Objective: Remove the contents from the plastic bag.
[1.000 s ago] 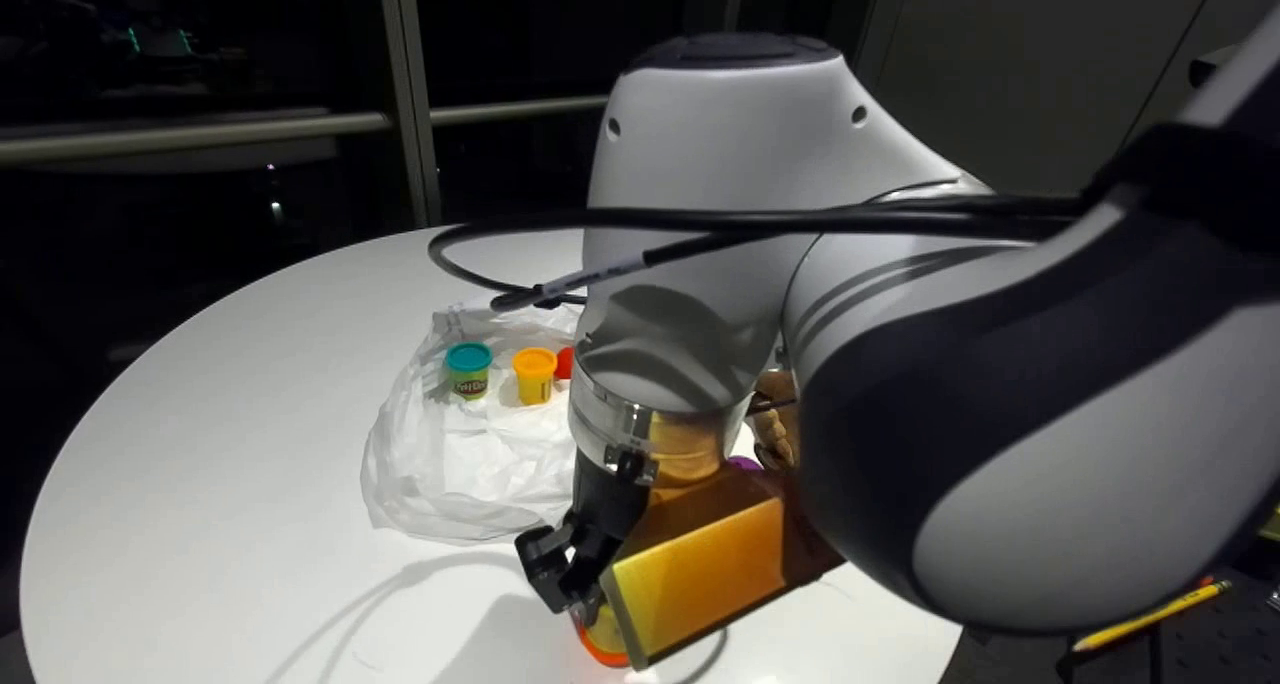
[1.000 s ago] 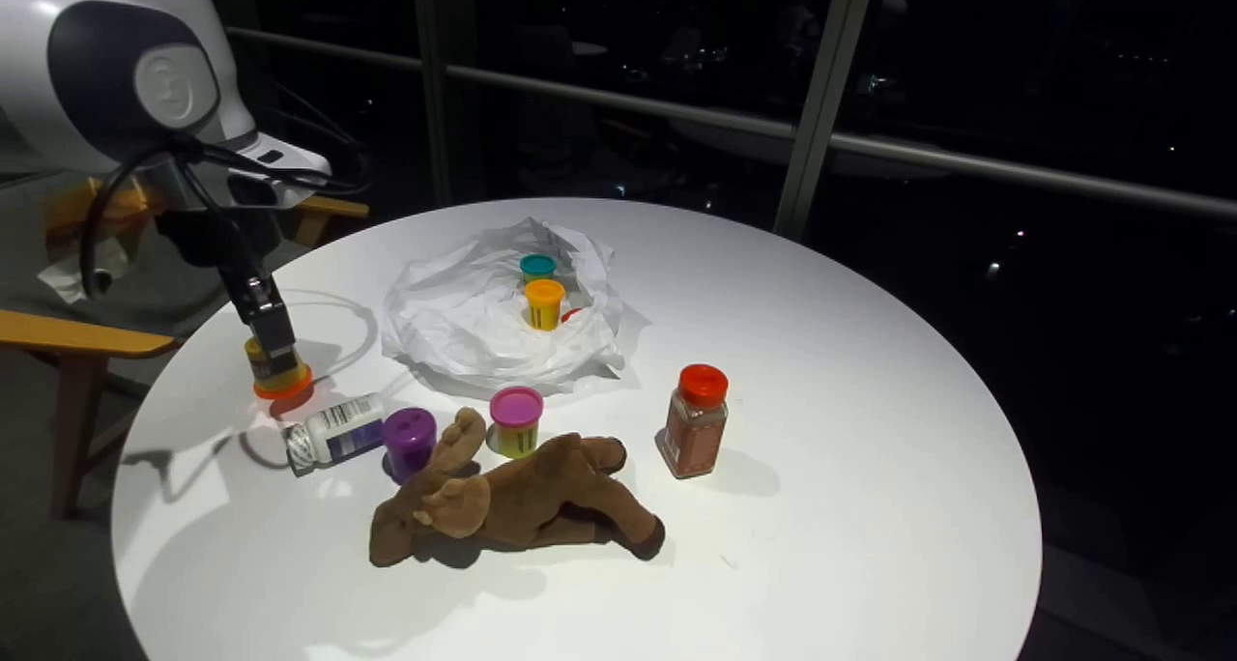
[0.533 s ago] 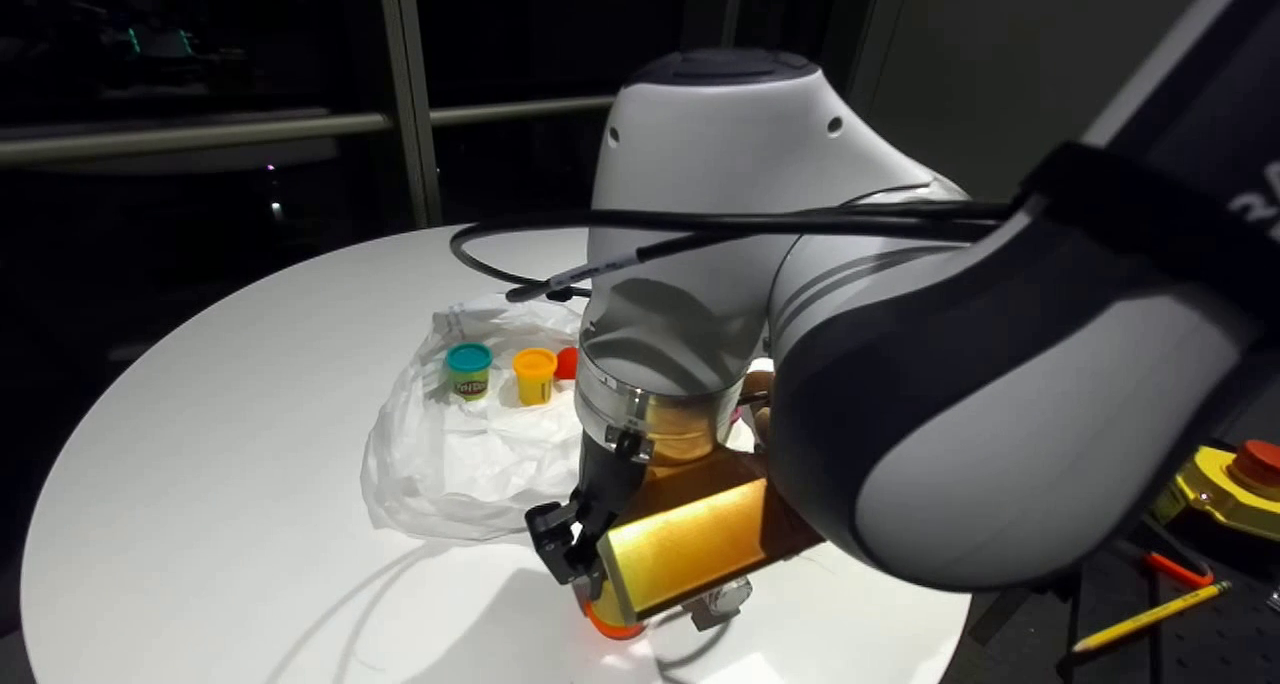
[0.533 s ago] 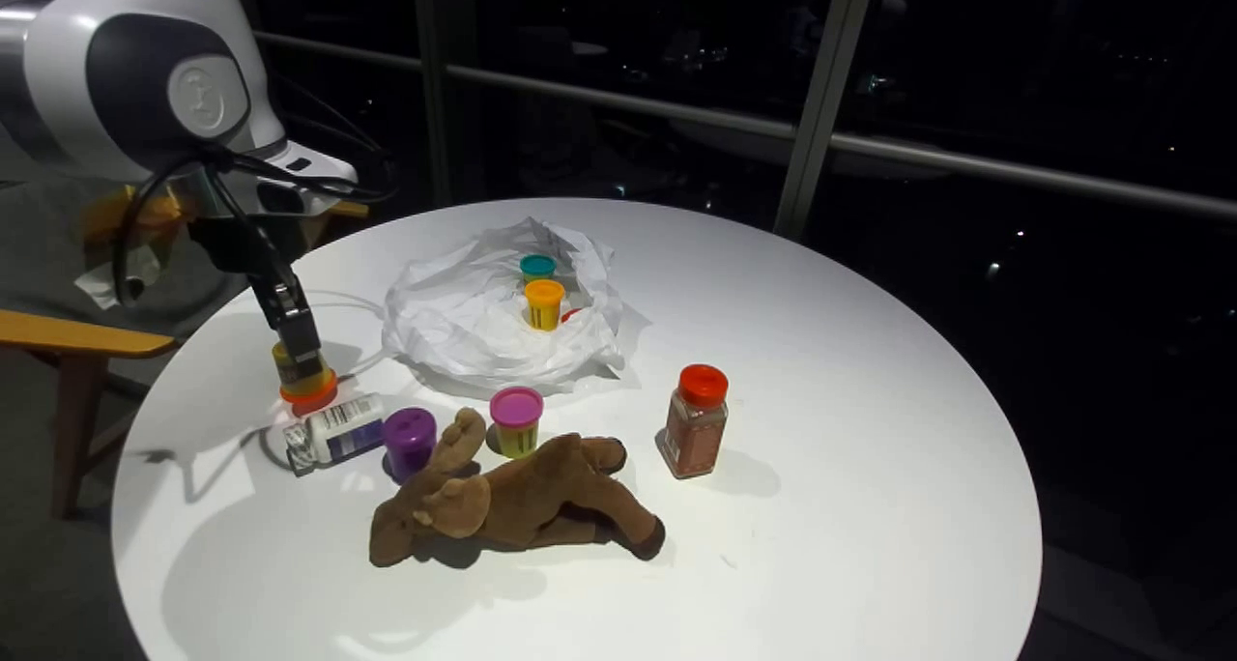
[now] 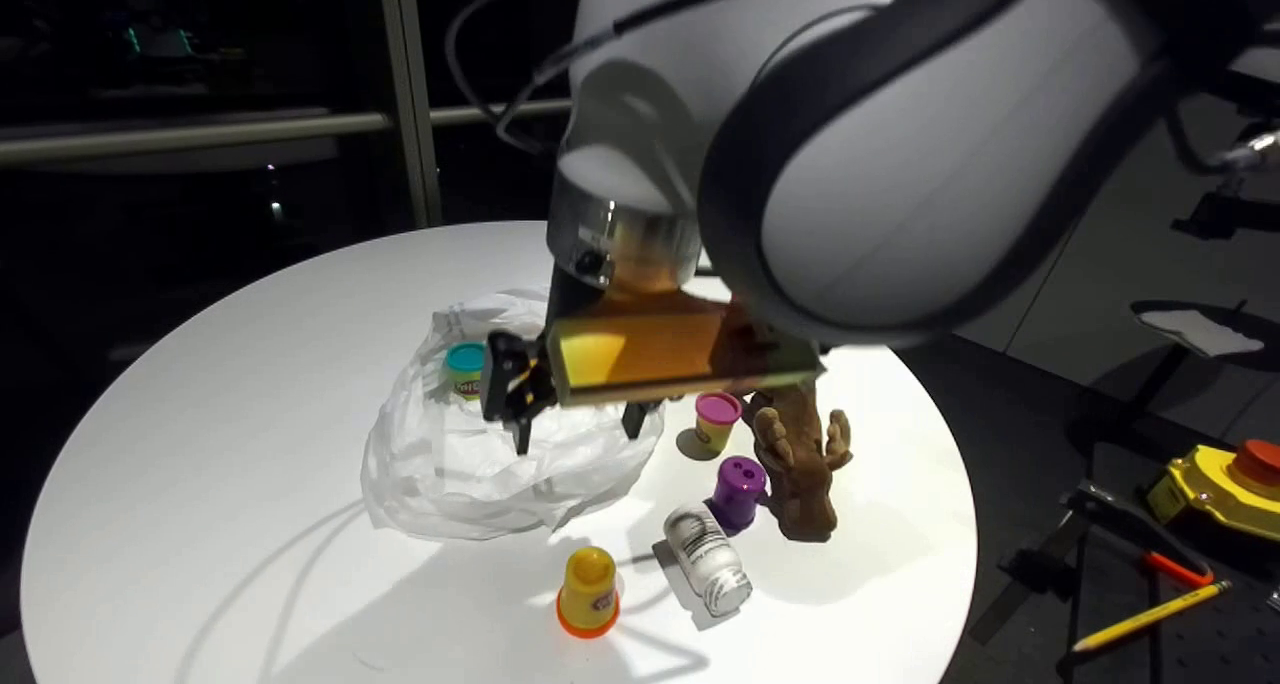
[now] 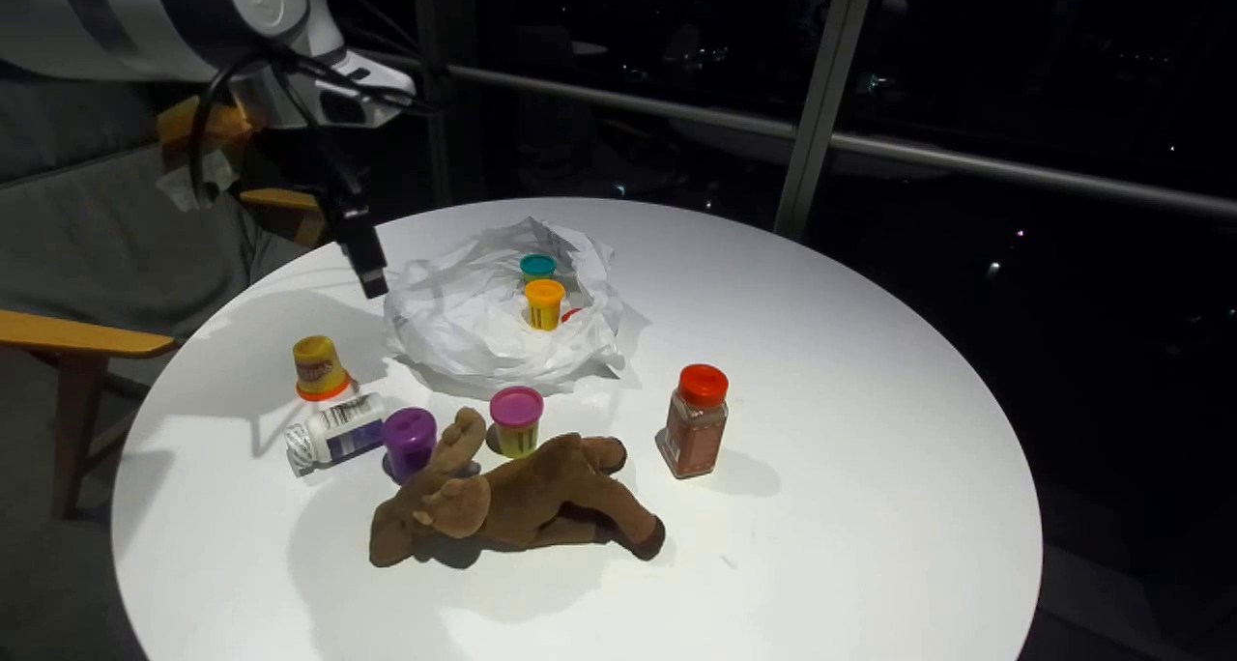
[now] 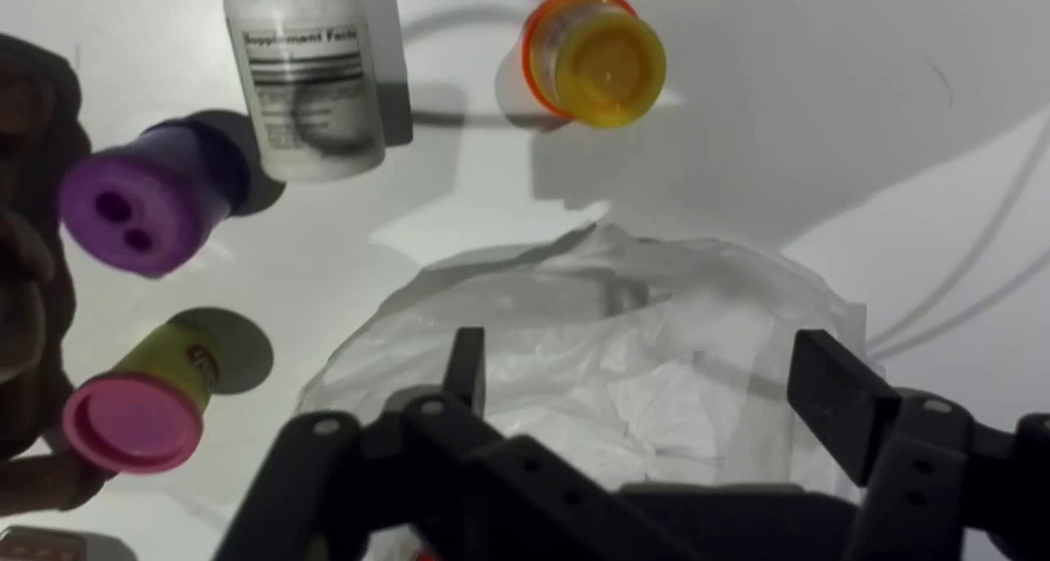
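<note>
One red item (image 6: pixel 571 315) lay mostly hidden beside the orange cup (image 6: pixel 544 308) amid the plastic bag (image 6: pixel 454 313), below the gripper (image 5: pixel 578 431), whose jaws stood apart. Dark windows (image 6: pixel 1015 81) stood beyond the gripper and round counter (image 6: pixel 821 545). The plush moose (image 6: pixel 536 497), cut off in the wrist view, lay whole in an exterior view.

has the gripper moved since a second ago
Yes. In an exterior view, the gripper has risen away from the upside-down yellow cup and shifted toward the plastic bag, which lies where it did.
</note>
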Controlling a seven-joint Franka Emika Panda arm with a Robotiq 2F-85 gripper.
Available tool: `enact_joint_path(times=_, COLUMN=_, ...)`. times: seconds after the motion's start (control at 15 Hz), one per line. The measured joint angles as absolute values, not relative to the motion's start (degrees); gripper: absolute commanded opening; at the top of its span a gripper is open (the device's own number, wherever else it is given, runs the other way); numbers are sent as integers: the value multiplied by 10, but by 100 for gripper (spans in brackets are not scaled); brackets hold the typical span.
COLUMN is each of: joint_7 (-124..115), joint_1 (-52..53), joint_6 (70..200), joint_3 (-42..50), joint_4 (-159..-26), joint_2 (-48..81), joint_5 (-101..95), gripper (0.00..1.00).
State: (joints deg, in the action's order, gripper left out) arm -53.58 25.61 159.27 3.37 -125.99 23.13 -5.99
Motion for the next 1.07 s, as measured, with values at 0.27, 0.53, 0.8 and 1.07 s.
enact_joint_path(times=0.27, joint_7=-481, joint_1=191, joint_6=1479, joint_3=27, joint_4=-1222, joint_2=173, joint_5=-44, gripper=100)
enact_joint_path(times=0.53, joint_7=-408, joint_1=133, joint_6=1389, joint_3=5, joint_4=-1172, joint_2=190, joint_5=1, gripper=100)
enact_joint_path(times=0.8, joint_7=-371, joint_1=111, joint_6=1387, joint_3=-16, joint_4=-1121, joint_2=257, joint_5=56, gripper=100)
enact_joint_path(times=1.07, joint_7=-369, joint_1=109, joint_6=1394, joint_3=-24, joint_4=-1057, joint_2=325, joint_5=100, gripper=100)
